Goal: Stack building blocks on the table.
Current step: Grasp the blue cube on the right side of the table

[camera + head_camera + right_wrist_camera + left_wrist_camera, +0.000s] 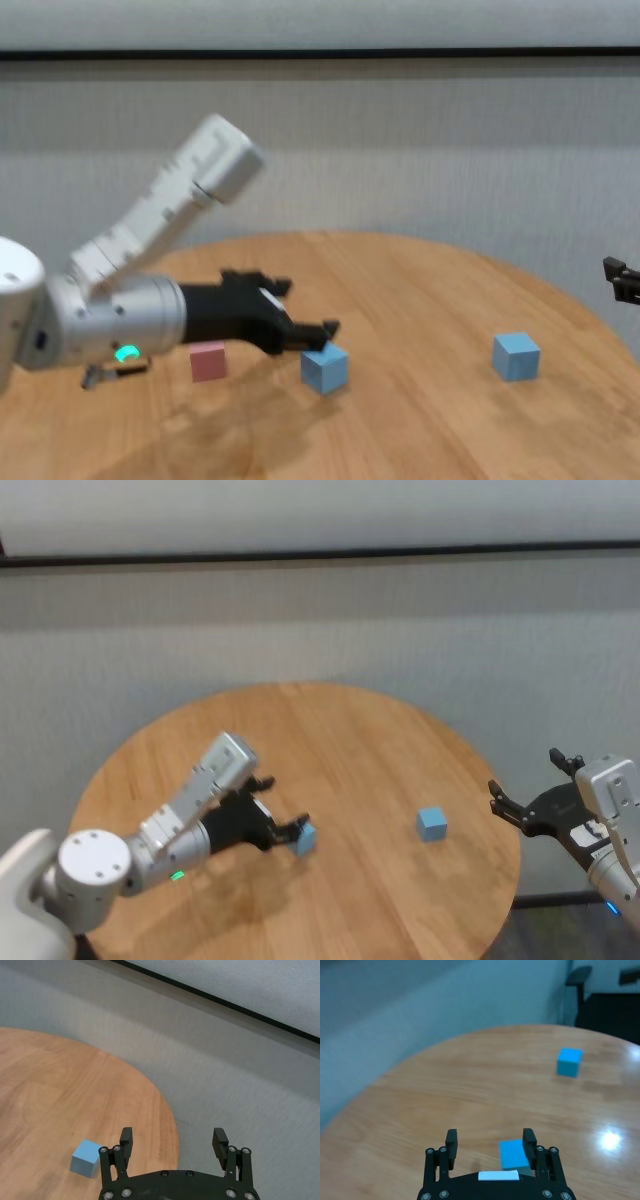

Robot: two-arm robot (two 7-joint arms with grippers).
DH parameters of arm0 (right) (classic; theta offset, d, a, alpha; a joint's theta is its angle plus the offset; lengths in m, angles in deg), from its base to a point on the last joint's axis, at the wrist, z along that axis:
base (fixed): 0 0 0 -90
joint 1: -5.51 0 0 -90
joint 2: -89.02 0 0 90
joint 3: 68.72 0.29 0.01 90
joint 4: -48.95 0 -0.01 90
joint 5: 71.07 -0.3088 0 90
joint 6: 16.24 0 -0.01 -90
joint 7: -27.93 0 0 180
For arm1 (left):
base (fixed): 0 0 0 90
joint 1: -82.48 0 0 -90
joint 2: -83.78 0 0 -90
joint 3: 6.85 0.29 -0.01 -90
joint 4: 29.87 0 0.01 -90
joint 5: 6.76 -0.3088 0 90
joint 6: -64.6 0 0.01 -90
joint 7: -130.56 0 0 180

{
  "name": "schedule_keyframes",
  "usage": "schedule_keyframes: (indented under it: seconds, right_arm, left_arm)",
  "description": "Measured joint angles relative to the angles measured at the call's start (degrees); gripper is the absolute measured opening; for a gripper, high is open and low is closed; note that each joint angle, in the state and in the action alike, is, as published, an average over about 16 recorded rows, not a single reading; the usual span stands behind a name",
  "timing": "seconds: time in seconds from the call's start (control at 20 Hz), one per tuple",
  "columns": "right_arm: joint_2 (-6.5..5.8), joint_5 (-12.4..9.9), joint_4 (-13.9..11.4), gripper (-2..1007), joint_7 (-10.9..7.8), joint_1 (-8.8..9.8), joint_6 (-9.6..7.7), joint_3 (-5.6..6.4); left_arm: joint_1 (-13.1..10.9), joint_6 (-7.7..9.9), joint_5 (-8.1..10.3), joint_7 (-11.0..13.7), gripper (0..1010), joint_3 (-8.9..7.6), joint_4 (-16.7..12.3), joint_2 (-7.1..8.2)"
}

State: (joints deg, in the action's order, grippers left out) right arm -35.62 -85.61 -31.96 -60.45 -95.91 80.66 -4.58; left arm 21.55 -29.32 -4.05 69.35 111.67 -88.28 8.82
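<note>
My left fingers [529,1141] stand parted above a light blue block [513,1154] resting on the tabletop [340,750], no finger touching it. A pink block [208,361] sits beside my left forearm. My right fingers [220,1138] are spread wide past the tabletop's edge, empty, near the second blue block [432,823].

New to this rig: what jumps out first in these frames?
The left gripper low over the table, its open fingers above a light blue block. A second blue block sits alone toward the right, a pink block behind the left arm. The right gripper hangs open off the table's right edge.
</note>
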Motion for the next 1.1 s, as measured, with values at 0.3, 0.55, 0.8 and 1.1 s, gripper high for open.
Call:
schedule_keyframes:
  seconds: [0.3,0.55,0.8,1.1]
  right_arm:
    - [0.00,0.00,0.00,1005,0.00,0.00,0.00,0.00]
    - [0.00,0.00,0.00,1005,0.00,0.00,0.00,0.00]
    - [0.27,-0.24,0.38,1005,-0.95,-0.39,0.06,-0.04]
    - [2.07,-2.23,1.96,1005,-3.86,-2.15,-0.79,0.03]
  left_arm:
    - [-2.26,0.33,1.85,-0.76,941,-2.83,-5.57,3.35]
    - [-4.06,0.20,2.74,-1.26,993,-4.67,-8.60,5.91]
    - [-5.30,0.16,3.26,-1.22,1002,-5.65,-9.98,7.46]
    - [-5.93,0.14,3.43,-1.08,1002,-5.94,-10.51,8.15]
